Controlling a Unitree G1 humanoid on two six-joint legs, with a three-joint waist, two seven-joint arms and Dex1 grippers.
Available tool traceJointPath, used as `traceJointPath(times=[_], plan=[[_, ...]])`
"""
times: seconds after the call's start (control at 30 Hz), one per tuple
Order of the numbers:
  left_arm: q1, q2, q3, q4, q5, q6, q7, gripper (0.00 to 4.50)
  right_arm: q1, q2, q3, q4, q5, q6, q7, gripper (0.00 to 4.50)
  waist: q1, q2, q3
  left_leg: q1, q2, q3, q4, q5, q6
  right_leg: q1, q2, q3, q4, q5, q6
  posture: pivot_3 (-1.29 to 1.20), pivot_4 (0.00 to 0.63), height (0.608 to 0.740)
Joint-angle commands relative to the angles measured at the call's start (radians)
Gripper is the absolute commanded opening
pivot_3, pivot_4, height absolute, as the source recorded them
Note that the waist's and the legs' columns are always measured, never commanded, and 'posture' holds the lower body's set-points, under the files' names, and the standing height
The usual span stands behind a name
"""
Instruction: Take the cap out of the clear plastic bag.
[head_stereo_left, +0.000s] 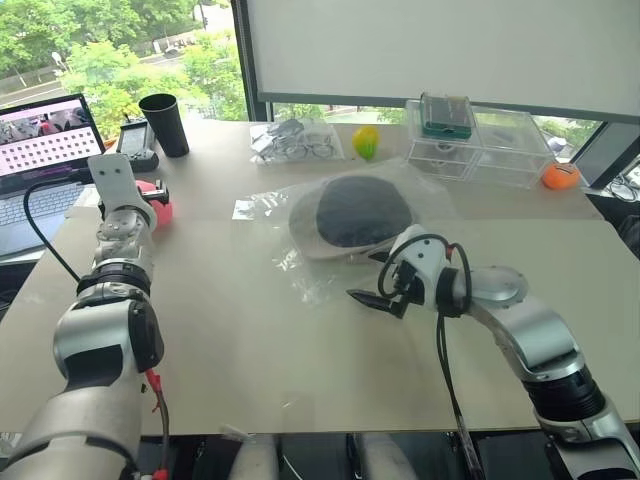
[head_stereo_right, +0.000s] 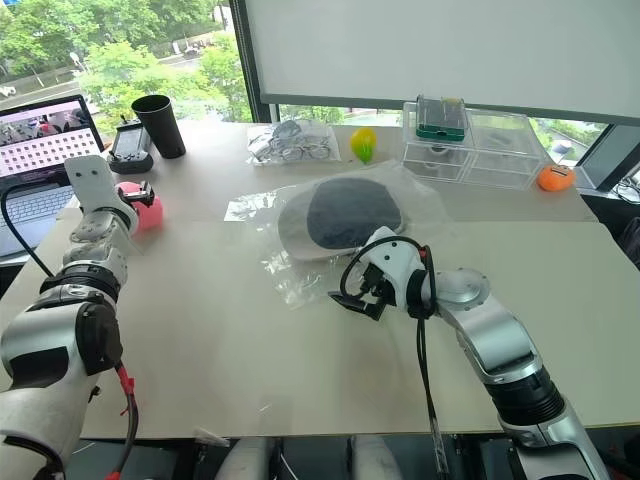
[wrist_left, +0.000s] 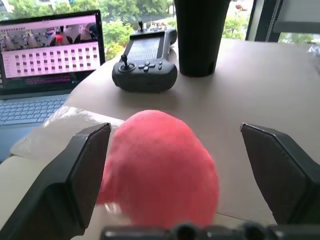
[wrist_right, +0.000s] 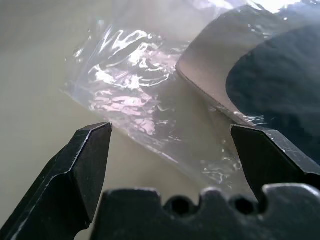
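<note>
Right end effector (head_stereo_left: 372, 297), near centre of the surface (head_stereo_left: 250, 340): fingers spread wide, holding nothing, tips just short of the near edge of the clear plastic bag (head_stereo_left: 300, 262). Its wrist view shows crinkled film between the two black fingers (wrist_right: 87, 165); whether a fingertip touches the film cannot be told.

Left end effector (wrist_left: 185, 175), at the left side: fingers likewise wide apart and empty, with a pink plush toy (wrist_left: 160, 170) lying between them. Contact with the toy is not clear.

The cap (head_stereo_left: 355, 215) lies inside the clear plastic bag just beyond the right end effector, dark lining upward, with a beige rim showing along its near left edge. The right wrist view shows that rim under the film.

Far left: an open laptop (head_stereo_left: 45, 150), a handheld controller (wrist_left: 145, 70) and a black cup (head_stereo_left: 165, 123); the left wrist view shows the controller's sticks and buttons, which the head views do not resolve.

Far centre to right: a small bag with eyeglasses (head_stereo_left: 295, 140), a yellow-green object (head_stereo_left: 366, 140), clear rigid boxes (head_stereo_left: 480, 150), and an orange object (head_stereo_left: 560, 176).
</note>
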Motion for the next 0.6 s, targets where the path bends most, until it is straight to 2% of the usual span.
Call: traceJointPath(times=[0.03, 0.07, 0.13, 0.17, 0.23, 0.27, 0.37, 0.47, 0.6], plan=[[0.017, -0.040, -0.018, -0.167, -0.051, -0.065, -0.259, 4.48, 0.001, -0.013, -0.027, -0.041, 0.000, -0.006, -0.003, 4.50, 0.007, 0.000, 0.000, 0.000, 0.000, 0.000, 0.000, 0.000, -0.001, 0.000, 0.000, -0.001, 0.000, 0.000, 0.000, 0.00, 0.150, 0.740], [0.044, -0.052, -0.020, -0.222, -0.073, -0.043, -0.319, 4.48, 0.003, -0.015, -0.029, -0.043, 0.001, -0.005, -0.002, 4.50, 0.007, 0.000, 0.000, 0.000, 0.000, 0.000, 0.000, 0.000, -0.001, 0.000, 0.000, -0.001, 0.000, 0.000, 0.000, 0.00, 0.150, 0.740], [0.169, -0.071, -0.035, -0.464, -0.152, 0.070, -0.450, 4.48, 0.005, -0.019, -0.033, -0.045, 0.004, 0.000, 0.000, 4.50, 0.001, 0.000, 0.000, 0.000, 0.000, 0.000, 0.000, 0.000, -0.001, 0.001, 0.000, 0.000, 0.000, 0.000, 0.000, 0.00, 0.150, 0.740], [0.266, -0.066, -0.056, -0.642, -0.205, 0.172, -0.516, 4.48, 0.004, -0.021, -0.036, -0.046, 0.007, 0.005, 0.001, 4.50, -0.009, 0.000, 0.000, 0.000, 0.000, 0.000, 0.000, 0.000, -0.001, 0.001, 0.000, 0.000, 0.000, 0.000, 0.000, 0.00, 0.150, 0.740], [0.403, -0.046, -0.085, -0.888, -0.271, 0.323, -0.583, 4.48, 0.002, -0.024, -0.042, -0.049, 0.013, 0.014, 0.002, 4.50, -0.024, 0.000, 0.000, 0.001, 0.001, 0.001, -0.001, 0.000, -0.001, 0.000, 0.000, 0.002, 0.002, 0.000, 0.000, 0.00, 0.150, 0.740], [0.485, -0.017, -0.100, -1.025, -0.314, 0.413, -0.619, 4.48, 0.000, -0.026, -0.050, -0.053, 0.020, 0.023, 0.001, 4.50, -0.034, 0.000, 0.000, 0.001, 0.001, 0.001, -0.001, 0.000, -0.001, 0.000, 0.000, 0.002, 0.002, 0.000, 0.000, 0.00, 0.150, 0.740], [0.778, 0.154, -0.101, -1.415, -0.497, 0.679, -0.801, 4.48, 0.000, -0.027, -0.109, -0.110, 0.082, 0.085, -0.001, 4.50, -0.055, -0.001, 0.001, 0.001, 0.003, 0.000, -0.001, 0.000, -0.001, -0.002, 0.002, 0.002, 0.004, 0.000, -0.001, 0.00, 0.150, 0.740], [0.946, 0.275, -0.025, -1.567, -0.597, 0.804, -0.862, 4.48, 0.021, -0.029, -0.144, -0.185, 0.136, 0.135, -0.005, 4.50, -0.056, 0.000, 0.001, 0.001, 0.004, 0.000, -0.001, 0.001, -0.001, -0.004, 0.003, 0.002, 0.006, 0.000, -0.003, 0.00, 0.150, 0.740], [1.027, 0.312, 0.077, -1.641, -0.644, 0.856, -0.822, 4.48, 0.044, -0.030, -0.147, -0.256, 0.165, 0.185, -0.035, 4.50, -0.031, 0.000, 0.001, 0.012, 0.004, 0.000, -0.001, 0.001, 0.000, 0.006, 0.002, 0.001, 0.004, -0.006, 0.000, 0.00, 0.150, 0.740]])
